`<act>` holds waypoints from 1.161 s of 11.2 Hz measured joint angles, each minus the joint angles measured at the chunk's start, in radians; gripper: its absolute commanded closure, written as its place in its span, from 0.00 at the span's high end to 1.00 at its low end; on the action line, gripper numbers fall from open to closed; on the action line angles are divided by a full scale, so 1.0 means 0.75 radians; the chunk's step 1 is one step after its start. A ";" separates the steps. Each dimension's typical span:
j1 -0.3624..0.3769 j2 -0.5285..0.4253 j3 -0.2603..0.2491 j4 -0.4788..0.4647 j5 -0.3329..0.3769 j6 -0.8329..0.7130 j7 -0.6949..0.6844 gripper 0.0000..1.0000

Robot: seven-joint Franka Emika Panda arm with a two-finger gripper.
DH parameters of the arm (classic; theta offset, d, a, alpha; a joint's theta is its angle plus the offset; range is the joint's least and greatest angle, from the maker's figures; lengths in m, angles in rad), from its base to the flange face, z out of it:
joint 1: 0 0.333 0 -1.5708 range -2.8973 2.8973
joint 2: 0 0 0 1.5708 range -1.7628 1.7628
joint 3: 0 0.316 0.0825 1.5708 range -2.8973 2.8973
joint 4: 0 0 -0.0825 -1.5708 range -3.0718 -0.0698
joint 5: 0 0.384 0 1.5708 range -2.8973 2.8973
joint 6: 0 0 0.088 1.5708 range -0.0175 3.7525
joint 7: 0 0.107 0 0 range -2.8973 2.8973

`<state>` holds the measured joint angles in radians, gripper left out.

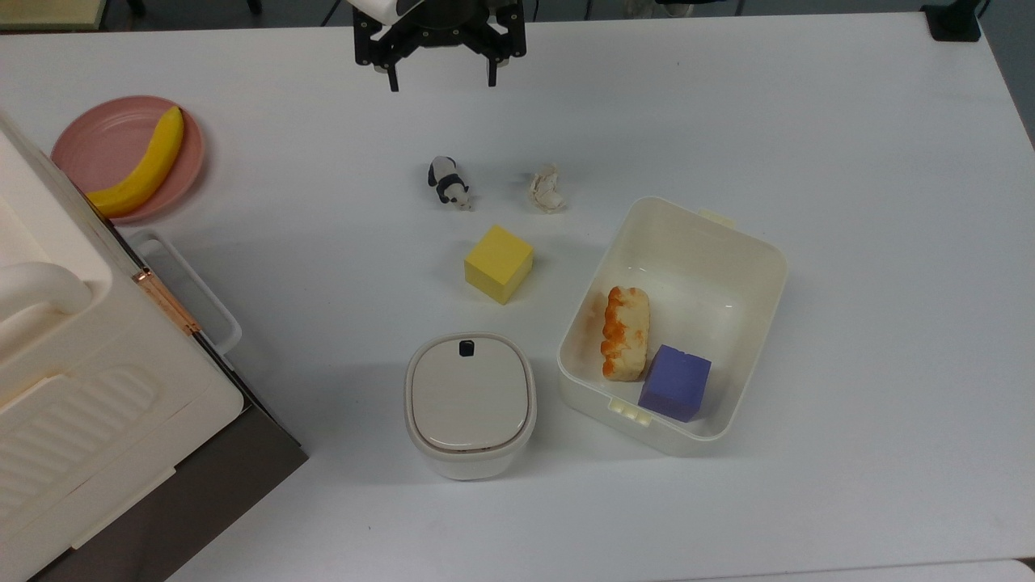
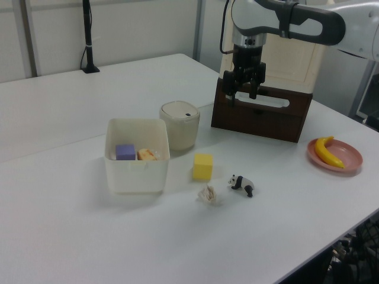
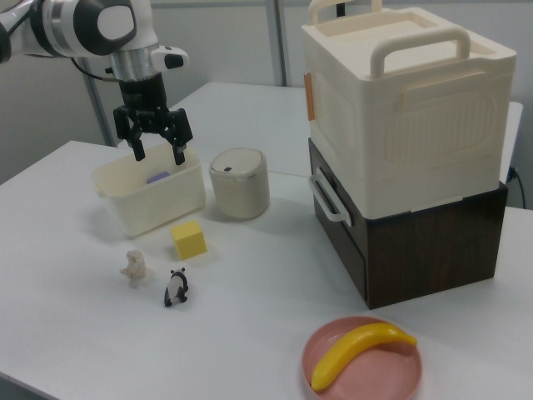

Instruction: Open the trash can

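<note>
A robotics lab: a Franka arm over a white bench, with a camera stand at the left view's far edge.

In the top view, the trash can stands left of the tub, near side of the cube; the panda and crumpled paper lie farther back.

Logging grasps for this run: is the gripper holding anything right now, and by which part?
Nothing is held. The gripper hangs open and empty above the table, apart from the trash can.
</note>
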<state>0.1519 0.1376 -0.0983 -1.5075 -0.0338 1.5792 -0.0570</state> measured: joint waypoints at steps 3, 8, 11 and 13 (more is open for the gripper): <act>0.000 0.000 -0.002 -0.004 0.000 0.000 -0.001 1.00; 0.000 0.000 -0.004 -0.014 0.000 0.000 -0.001 1.00; 0.000 0.000 -0.004 -0.017 0.000 0.000 -0.001 1.00; 0.006 0.001 -0.004 -0.024 0.000 0.000 -0.005 1.00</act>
<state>0.1565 0.1380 -0.1013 -1.5255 -0.0338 1.5792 -0.0606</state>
